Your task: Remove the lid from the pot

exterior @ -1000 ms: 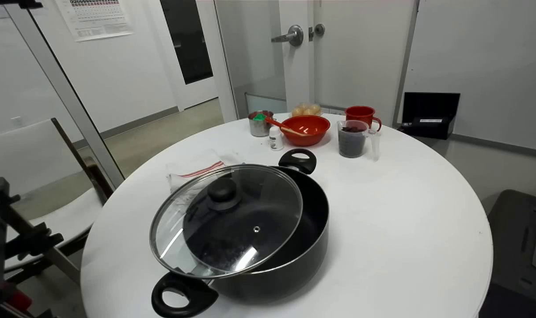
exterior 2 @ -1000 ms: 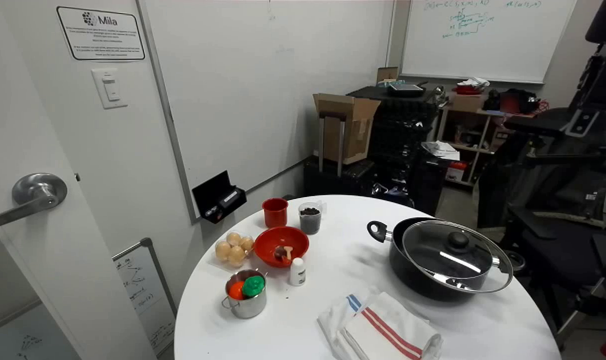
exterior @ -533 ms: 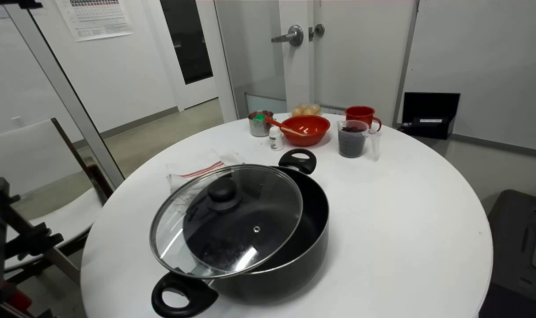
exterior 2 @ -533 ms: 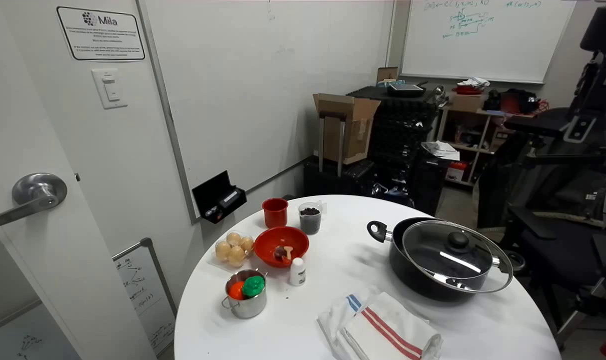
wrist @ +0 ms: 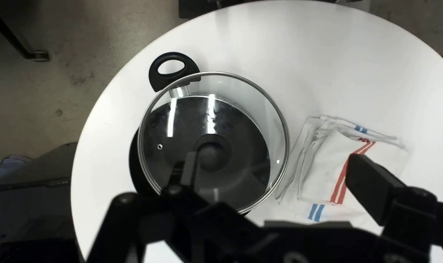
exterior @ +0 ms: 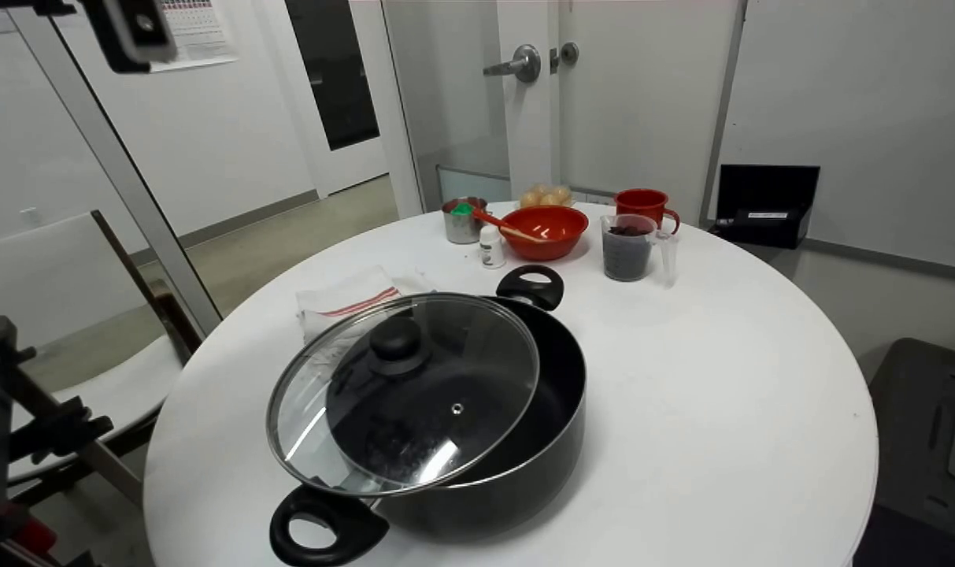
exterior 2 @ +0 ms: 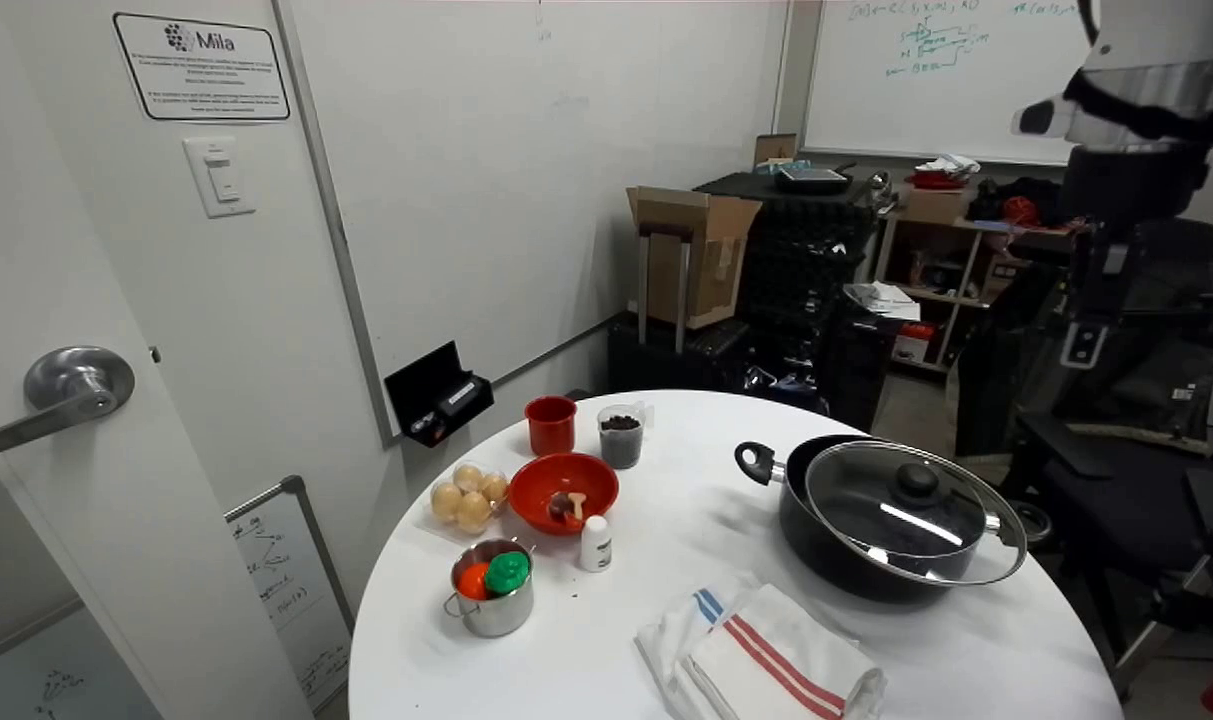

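Observation:
The glass lid [exterior: 446, 370] with its dark knob lies off-centre on the black pot [exterior: 516, 500], overhanging one side and leaving part of the dark inside uncovered. Lid [exterior 2: 886, 500] and pot [exterior 2: 816, 540] also show in an exterior view. In the wrist view, the lid [wrist: 239, 124] covers most of the pot [wrist: 134, 164]. My gripper [wrist: 274, 167] is open and empty, its fingers wide apart. One finger overlaps the knob in that view; the other overlaps the towel. In an exterior view the gripper [exterior 2: 1084, 335] hangs in the air above and beyond the pot. Only part of it shows there.
A folded striped towel [exterior 2: 766, 650] lies beside the pot on the round white table [exterior: 721, 409]. A red bowl [exterior 2: 536, 490], white bottle [exterior 2: 596, 545], small steel pot [exterior 2: 496, 600], eggs [exterior 2: 466, 500], red mug [exterior 2: 551, 425] and measuring cup [exterior 2: 621, 445] stand farther off.
The arm has come down and into view in one exterior view, with the gripper nearer the table. The lid, the pot and the other things have not moved.

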Action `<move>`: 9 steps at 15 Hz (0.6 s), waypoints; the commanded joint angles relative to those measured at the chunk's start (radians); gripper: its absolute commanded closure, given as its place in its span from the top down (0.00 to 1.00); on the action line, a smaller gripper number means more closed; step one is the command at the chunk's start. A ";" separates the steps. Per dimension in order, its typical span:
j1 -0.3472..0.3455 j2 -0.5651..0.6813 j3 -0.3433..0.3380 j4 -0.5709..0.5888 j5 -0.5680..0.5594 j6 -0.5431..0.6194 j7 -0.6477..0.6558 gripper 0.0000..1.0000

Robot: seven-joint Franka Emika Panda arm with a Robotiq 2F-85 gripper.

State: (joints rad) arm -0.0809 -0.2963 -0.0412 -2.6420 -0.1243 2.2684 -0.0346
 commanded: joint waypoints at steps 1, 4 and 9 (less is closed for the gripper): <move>0.015 0.217 -0.047 0.123 0.083 0.034 -0.106 1.00; 0.008 0.341 -0.055 0.204 0.161 0.027 -0.194 1.00; -0.020 0.505 -0.041 0.309 0.187 0.026 -0.233 1.00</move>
State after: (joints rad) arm -0.0850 0.1042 -0.0858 -2.4143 0.0344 2.2987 -0.2302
